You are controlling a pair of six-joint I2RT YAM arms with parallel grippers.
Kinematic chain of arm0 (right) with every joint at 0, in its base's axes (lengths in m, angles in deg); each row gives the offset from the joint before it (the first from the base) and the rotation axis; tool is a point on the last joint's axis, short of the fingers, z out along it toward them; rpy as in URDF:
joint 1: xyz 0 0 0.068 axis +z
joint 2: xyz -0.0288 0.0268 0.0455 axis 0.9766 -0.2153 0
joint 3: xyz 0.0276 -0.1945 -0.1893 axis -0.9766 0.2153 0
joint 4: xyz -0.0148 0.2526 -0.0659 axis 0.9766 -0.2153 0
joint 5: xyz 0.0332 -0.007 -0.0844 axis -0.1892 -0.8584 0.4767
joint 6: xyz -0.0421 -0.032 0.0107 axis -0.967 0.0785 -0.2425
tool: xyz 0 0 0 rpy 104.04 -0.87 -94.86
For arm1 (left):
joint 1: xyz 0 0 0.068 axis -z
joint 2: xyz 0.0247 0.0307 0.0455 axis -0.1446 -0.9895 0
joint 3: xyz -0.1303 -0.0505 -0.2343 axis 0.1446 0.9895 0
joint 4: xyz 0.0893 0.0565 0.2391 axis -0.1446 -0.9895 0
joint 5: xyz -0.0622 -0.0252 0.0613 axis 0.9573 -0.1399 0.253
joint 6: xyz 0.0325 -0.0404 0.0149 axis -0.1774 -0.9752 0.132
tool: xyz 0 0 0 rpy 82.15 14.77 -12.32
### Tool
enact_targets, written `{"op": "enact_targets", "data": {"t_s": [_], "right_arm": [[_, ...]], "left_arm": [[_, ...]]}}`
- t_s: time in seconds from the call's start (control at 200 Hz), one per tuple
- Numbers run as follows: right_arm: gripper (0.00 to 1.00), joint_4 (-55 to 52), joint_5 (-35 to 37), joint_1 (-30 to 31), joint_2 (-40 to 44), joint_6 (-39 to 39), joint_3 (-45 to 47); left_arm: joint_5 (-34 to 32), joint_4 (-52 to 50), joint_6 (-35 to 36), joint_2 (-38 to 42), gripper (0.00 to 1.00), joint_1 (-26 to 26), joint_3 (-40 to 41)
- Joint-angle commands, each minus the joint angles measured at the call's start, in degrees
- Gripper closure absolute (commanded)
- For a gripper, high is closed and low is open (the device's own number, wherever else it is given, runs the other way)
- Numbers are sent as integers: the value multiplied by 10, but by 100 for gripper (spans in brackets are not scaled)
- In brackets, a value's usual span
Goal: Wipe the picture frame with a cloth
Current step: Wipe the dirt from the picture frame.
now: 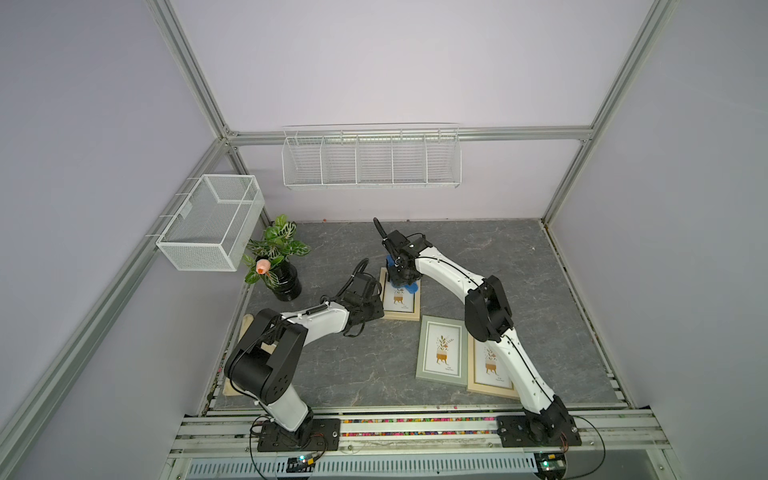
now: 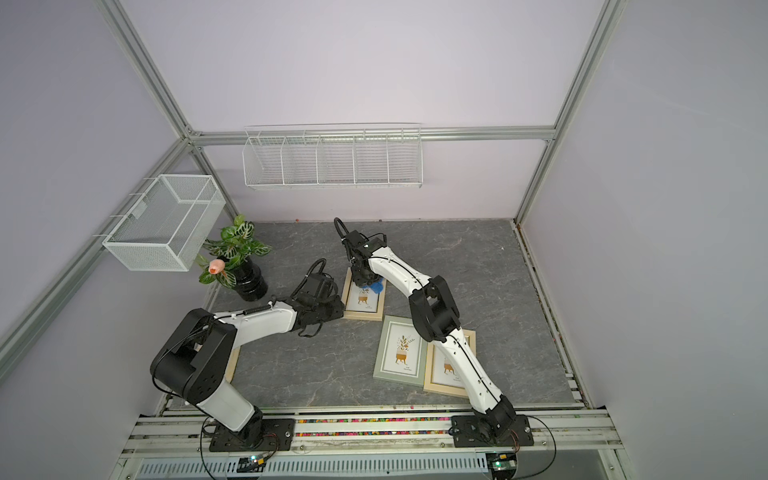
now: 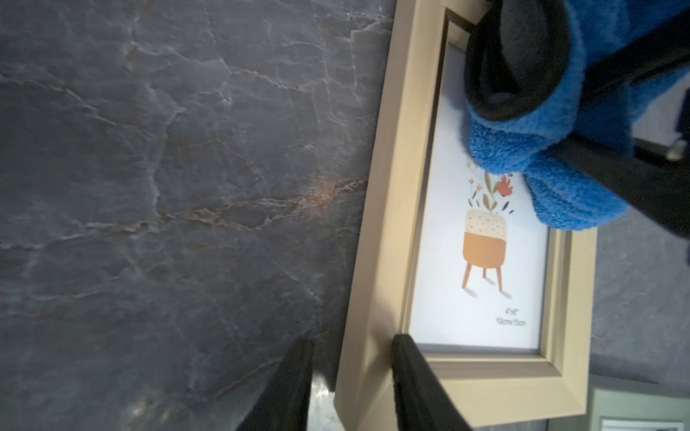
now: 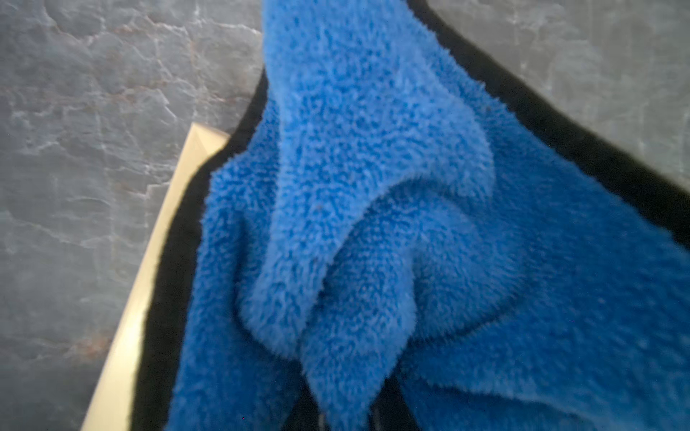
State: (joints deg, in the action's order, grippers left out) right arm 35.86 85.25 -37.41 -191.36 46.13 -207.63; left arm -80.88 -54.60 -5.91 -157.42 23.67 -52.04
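Note:
A beige picture frame [image 1: 402, 305] [image 2: 365, 302] with a potted-flower print lies flat on the dark marble table. My right gripper [image 1: 401, 277] [image 4: 347, 410] hangs over its far end, shut on the royal-blue cloth [image 1: 409, 287] [image 4: 373, 186]. The cloth drapes down onto the frame's glass, and a dark edge shows along its folds [image 3: 560, 186]. My left gripper [image 1: 372, 309] [image 3: 352, 339] is at the frame's [image 3: 392, 224] near left corner. Its jaws straddle the side rail, one finger on the rail and the other standing off it over the table.
A grey-green frame [image 1: 441, 351] and a second beige frame [image 1: 492, 370], partly under the right arm, lie at the front right. A potted plant [image 1: 278, 266] stands at the left. A wire basket [image 1: 212, 222] and a wire shelf [image 1: 370, 160] hang on the walls.

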Motion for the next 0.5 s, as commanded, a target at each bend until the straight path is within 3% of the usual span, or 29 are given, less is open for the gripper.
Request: {"op": "enact_targets", "data": {"t_s": [0.0,0.21,0.495], "right_arm": [[93,20,-25,1,4,8,33],[93,33,-28,2,14,8,56],[93,33,0,-1,40,9,84]], "left_arm": [[25,-37,26,-29,57,4,-13],[30,-22,23,-56,56,4,-17],[-63,-92,30,-94,71,12,-32]]}}
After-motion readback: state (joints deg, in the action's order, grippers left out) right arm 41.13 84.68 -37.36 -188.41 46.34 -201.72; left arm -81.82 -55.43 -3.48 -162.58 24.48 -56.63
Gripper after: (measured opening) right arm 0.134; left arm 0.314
